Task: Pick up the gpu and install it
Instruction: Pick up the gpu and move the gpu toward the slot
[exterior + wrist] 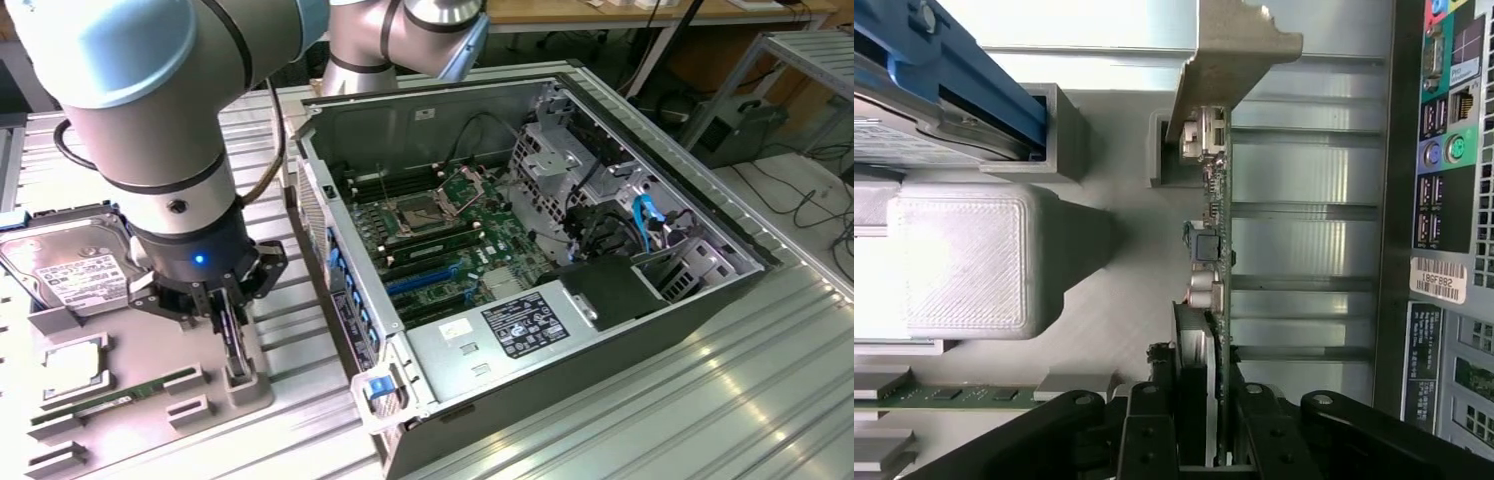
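Jaws of the gripper [1201, 395] are pinching the gpu [1216, 230], one on each face of the card. It is standing on edge, its pale metal bracket [1232, 60] pointing away from the wrist. Card and gripper are sitting just outside the open computer case [534, 250], off its port-side wall, over a grey fixture tray [160, 345]. The card's lower edge is resting in or just above a small grey holder [250, 385]; I cannot tell which. A hard drive [67, 270] and a green memory stick [120, 397] are lying farther from the case on that tray.
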Robot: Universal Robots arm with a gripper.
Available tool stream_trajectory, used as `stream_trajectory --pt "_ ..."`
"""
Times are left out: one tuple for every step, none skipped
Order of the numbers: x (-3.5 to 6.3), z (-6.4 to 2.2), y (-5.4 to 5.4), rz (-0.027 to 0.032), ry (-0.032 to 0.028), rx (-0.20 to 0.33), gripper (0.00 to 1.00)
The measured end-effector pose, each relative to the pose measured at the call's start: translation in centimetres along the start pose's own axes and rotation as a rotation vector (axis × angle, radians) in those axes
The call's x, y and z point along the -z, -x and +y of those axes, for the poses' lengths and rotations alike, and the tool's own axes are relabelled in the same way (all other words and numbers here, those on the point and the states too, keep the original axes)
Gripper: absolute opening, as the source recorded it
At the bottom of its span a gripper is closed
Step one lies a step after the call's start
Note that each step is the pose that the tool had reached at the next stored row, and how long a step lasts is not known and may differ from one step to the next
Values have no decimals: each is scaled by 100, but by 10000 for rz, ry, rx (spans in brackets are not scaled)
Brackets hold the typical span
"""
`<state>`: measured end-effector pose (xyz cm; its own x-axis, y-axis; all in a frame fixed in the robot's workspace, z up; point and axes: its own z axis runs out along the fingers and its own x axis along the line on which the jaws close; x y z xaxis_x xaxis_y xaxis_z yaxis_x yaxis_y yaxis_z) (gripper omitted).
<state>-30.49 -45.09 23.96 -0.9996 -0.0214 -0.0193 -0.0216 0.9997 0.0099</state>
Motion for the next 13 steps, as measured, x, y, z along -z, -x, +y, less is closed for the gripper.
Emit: stream_trajectory --pt "8 0 0 -1 1 0 28" --pt "18 0 0 0 1 0 28" --pt "28 0 1 1 -1 0 28" --pt "35 0 1 0 0 0 28" --pt "42 1 1 0 0 0 28" --pt "48 0 1 -1 0 0 28" --pt "55 1 1 0 0 0 28" --pt "63 1 2 -1 1 0 28" --pt "73 1 2 0 0 0 28" --pt "84 1 2 -1 1 0 28" --pt "96 1 2 0 1 0 28" --pt "106 1 2 0 1 0 28" --pt "119 1 3 1 0 0 28"
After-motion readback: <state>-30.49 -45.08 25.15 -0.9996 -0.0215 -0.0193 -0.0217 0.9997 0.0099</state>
